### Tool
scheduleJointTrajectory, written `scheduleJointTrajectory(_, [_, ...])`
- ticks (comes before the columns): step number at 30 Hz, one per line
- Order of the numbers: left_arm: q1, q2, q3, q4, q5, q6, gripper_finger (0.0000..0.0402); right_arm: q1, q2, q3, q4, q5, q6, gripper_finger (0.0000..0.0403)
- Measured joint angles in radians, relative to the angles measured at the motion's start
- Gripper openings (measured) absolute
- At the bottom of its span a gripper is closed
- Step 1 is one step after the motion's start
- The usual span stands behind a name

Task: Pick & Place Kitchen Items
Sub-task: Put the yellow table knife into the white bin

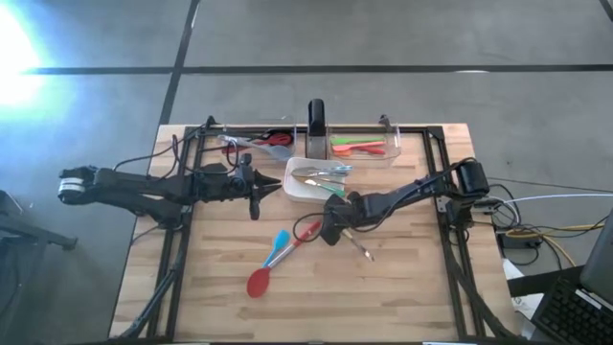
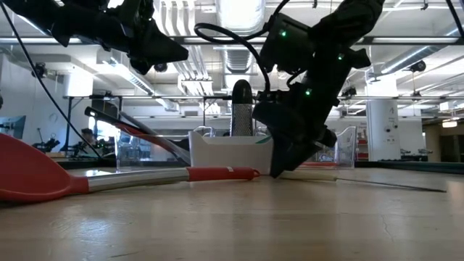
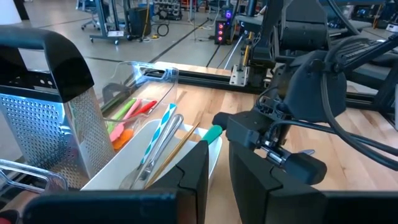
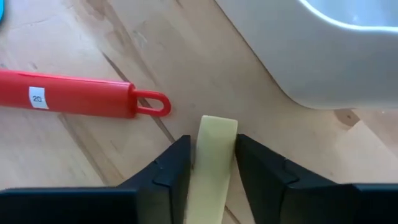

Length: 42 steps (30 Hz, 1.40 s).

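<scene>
A utensil with a pale cream handle [image 4: 217, 134] lies on the wooden table just in front of the white dish [image 1: 295, 190]; its thin metal end [image 1: 362, 249] points toward the near right. My right gripper [image 1: 330, 230] has come down over the handle and is closing on it. Beside it lies a red spoon [image 1: 259, 281] with a red handle end [image 4: 74, 96], and a blue spatula [image 1: 281, 244]. More utensils [image 1: 324, 172] lie in the dish. My left gripper [image 3: 217, 180] hovers left of the dish, open by a narrow gap, with nothing in it. My right gripper has the cream handle's two long sides [image 4: 217, 134] between its two fingers [image 4: 249, 152], near the handle's free end. The fingers slant steeply down from the table's right side and run along the handle. The utensil lies flat on the table.
Two clear bins [image 1: 251, 144] [image 1: 369, 149] holding red, green and orange utensils stand along the far edge, with a metal grater [image 1: 316, 120] between them. Black frame rails [image 1: 182, 240] run along the table's sides. Bare wood lies toward the near edge.
</scene>
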Motion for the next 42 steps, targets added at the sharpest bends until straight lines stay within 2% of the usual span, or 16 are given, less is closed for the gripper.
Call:
scheduleJointTrajectory(5, [0.0,0.0,0.0,0.0,0.0,0.0,0.0067,0.0,0.001,-0.001,-0.006,-0.001,0.006,0.0066])
scheduleJointTrajectory(14, [0.0,0.0,-0.001,0.0,0.0,0.0,0.0067,0.001,-0.04,-0.006,-0.025,-0.013,0.005,0.0066])
scheduleJointTrajectory(22, [0.0,0.0,-0.004,-0.001,0.0,0.0,0.0067,0.033,-0.229,-0.007,-0.037,-0.003,-0.027,0.0066])
scheduleJointTrajectory(27, [0.0,0.0,-0.005,0.0,0.0,0.0,0.0067,0.073,-0.375,-0.005,-0.033,0.072,-0.068,0.0066])
scheduleJointTrajectory(33, [0.0,0.0,-0.005,0.001,0.0,-0.006,0.0067,0.148,-0.513,-0.005,-0.03,0.227,-0.138,0.0066])
scheduleJointTrajectory(39, [0.0,0.001,-0.005,0.012,0.002,-0.007,0.0067,0.214,-0.579,-0.005,0.005,0.35,-0.224,0.0066])
scheduleJointTrajectory(42, [0.0,0.009,-0.009,0.079,0.057,0.014,0.0067,0.235,-0.587,-0.005,0.102,0.361,-0.324,0.0066])
